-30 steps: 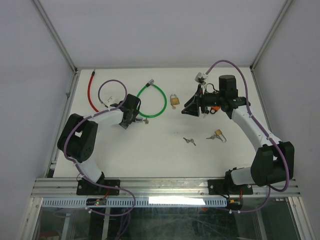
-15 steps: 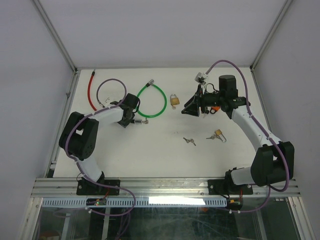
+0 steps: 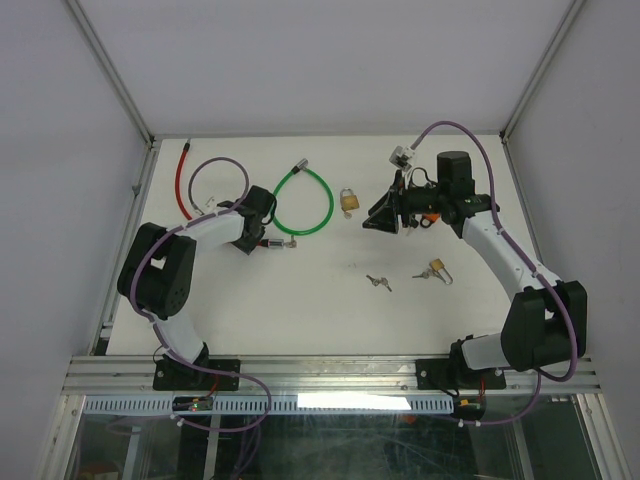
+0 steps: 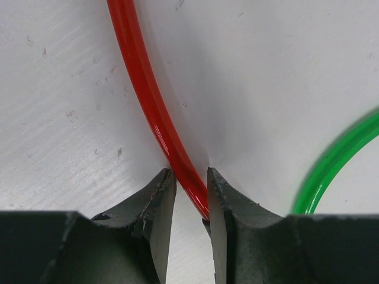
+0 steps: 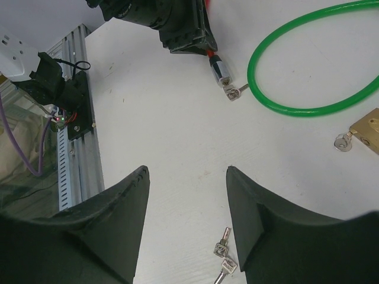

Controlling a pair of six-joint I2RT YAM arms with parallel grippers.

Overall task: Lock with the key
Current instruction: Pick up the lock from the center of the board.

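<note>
A red cable lock (image 4: 151, 100) runs diagonally between my left gripper's (image 4: 189, 171) jaws, which are closing around it but not yet shut on it. In the top view that gripper (image 3: 258, 228) sits left of centre. The cable's silver lock barrel (image 3: 274, 243) pokes out beside it with a small key (image 3: 292, 243) at its end. The right wrist view shows the same barrel (image 5: 219, 69) and key (image 5: 235, 92). My right gripper (image 3: 385, 218) hovers open and empty above the table, with a loose pair of keys (image 5: 224, 257) below its jaws (image 5: 186, 170).
A green cable loop (image 3: 305, 200) lies beside the left gripper. A brass padlock (image 3: 348, 200) with a key in it stands right of the loop. A second small padlock (image 3: 437, 268) and the loose keys (image 3: 378, 282) lie nearer the front.
The left gripper's jaws have narrowed around the red cable, and the left arm has shifted slightly left. The right arm has not moved.
</note>
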